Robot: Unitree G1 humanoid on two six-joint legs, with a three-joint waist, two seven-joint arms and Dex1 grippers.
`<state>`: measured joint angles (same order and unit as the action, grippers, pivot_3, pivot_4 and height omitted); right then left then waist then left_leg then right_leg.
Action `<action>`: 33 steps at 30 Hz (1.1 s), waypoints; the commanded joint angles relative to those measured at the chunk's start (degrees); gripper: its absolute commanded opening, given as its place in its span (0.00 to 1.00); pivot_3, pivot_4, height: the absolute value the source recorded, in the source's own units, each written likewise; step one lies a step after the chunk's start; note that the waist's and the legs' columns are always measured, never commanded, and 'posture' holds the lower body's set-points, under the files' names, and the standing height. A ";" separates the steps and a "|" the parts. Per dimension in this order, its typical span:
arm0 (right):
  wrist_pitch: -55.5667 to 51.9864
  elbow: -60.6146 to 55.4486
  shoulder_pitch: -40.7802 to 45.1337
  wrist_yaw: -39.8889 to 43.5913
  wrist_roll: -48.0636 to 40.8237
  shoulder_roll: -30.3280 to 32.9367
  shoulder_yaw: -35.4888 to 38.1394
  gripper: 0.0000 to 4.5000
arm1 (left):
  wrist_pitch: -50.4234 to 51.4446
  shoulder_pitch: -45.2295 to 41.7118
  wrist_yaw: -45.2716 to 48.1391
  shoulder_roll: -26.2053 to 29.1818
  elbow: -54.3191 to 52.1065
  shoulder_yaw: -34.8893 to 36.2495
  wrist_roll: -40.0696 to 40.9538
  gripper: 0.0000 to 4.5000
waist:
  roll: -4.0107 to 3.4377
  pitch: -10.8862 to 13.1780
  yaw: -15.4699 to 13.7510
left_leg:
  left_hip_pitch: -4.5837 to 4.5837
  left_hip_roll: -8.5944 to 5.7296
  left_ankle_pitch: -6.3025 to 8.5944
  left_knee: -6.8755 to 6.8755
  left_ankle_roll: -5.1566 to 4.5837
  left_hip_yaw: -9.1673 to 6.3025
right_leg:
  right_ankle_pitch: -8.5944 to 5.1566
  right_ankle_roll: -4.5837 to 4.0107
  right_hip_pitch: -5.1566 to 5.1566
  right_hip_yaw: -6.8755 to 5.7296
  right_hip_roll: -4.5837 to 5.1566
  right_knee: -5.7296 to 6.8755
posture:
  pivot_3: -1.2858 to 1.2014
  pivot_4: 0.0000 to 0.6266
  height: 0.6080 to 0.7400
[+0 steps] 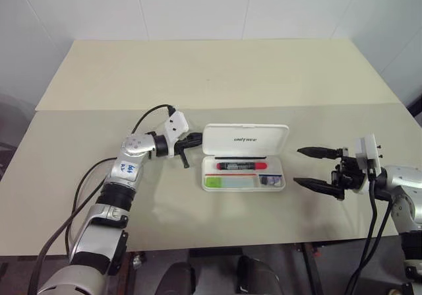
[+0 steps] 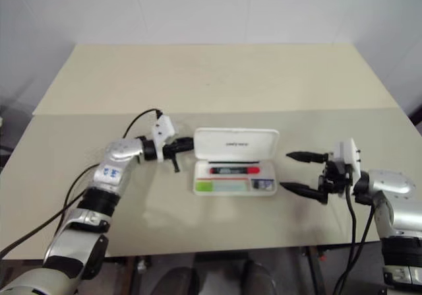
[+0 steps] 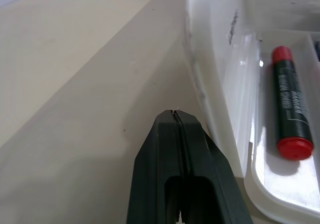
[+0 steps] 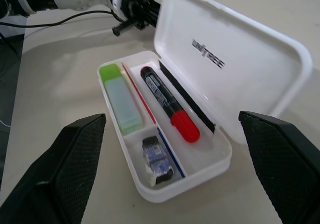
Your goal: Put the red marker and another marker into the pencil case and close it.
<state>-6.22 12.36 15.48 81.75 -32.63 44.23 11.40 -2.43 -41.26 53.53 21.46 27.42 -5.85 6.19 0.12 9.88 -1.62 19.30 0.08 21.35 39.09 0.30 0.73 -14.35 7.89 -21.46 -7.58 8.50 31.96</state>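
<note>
Lying open: pencil case (image 1: 244,158) | small dark item (image 4: 156,161) unidentifiable

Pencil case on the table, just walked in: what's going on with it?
Both markers are already in the open pencil case: the red marker in the back compartment, the green-ended marker in the front one. The lid stands up, not yet closed. The left gripper, shut and empty, sits beside the lid's left end. The right gripper is open, holding nothing, apart from the case's right side.
</note>
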 commanded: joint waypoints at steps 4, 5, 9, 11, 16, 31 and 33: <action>-0.09 0.21 -0.47 0.46 -0.25 1.52 2.09 1.00 | -2.38 -1.72 1.14 -1.27 -5.02 -2.46 -0.50 0.01 | 0.00 0.00 -0.04 | 0.01 0.00 0.00 0.00 0.00 0.00 | 0.00 0.00 0.00 0.00 0.00 0.00 | 0.52 0.24 1.00; -0.22 0.12 -0.59 0.40 -0.27 1.55 2.10 1.00 | -2.49 -1.83 1.12 -1.43 -5.31 -2.67 -0.53 0.01 | 0.00 0.00 -0.06 | 0.01 0.00 0.00 0.00 0.00 0.00 | 0.00 0.00 0.00 -0.01 0.00 0.00 | 0.52 0.24 1.00; -0.68 -0.99 -1.69 -0.21 -0.60 1.60 2.59 1.00 | -1.24 -1.97 3.01 -1.76 -7.84 -3.94 0.04 0.01 | 0.00 0.00 0.04 | 0.01 0.00 0.00 -0.01 0.00 0.00 | 0.00 0.00 0.00 -0.01 0.00 0.00 | 0.52 0.24 1.00; -1.38 -1.53 -2.28 -0.68 -0.86 1.97 3.12 1.00 | -0.21 -1.58 4.66 -1.34 -9.68 -5.02 0.23 0.01 | 0.00 0.00 0.03 | 0.00 0.00 0.00 -0.02 0.00 0.01 | 0.00 0.00 0.00 -0.01 0.00 0.00 | 0.52 0.24 1.00; -3.59 -1.00 -2.44 0.03 -0.63 5.09 4.01 1.00 | 5.55 0.98 9.76 0.75 -15.93 -8.89 0.20 0.01 | -0.01 0.00 0.05 | 0.00 0.00 0.00 0.00 0.00 0.03 | 0.00 0.00 0.00 0.02 0.00 0.00 | 0.52 0.24 1.00; -7.56 -7.75 -1.03 -0.03 1.87 7.02 -0.84 1.00 | 17.50 4.55 7.83 5.70 -21.97 -18.19 -9.06 0.01 | -0.03 -0.09 0.03 | -0.12 0.03 -0.01 0.04 -0.02 0.00 | 0.00 0.00 0.13 0.06 0.00 0.00 | 0.52 0.24 1.00; -8.49 -9.33 -0.59 -1.18 1.93 6.25 -1.43 1.00 | 19.34 4.24 7.69 5.09 -22.69 -18.13 -8.17 0.01 | 0.00 -0.12 0.02 | -0.18 0.04 -0.01 0.04 -0.01 -0.07 | 0.01 -0.01 0.21 0.04 -0.01 0.01 | 0.52 0.24 1.00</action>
<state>-13.90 5.32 14.12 81.55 -29.67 50.78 9.46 14.01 -37.83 61.44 26.46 4.06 -21.73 0.34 0.12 9.75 -1.60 19.11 0.12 21.34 39.15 0.29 0.64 -14.34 7.86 -21.23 -7.55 8.49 31.98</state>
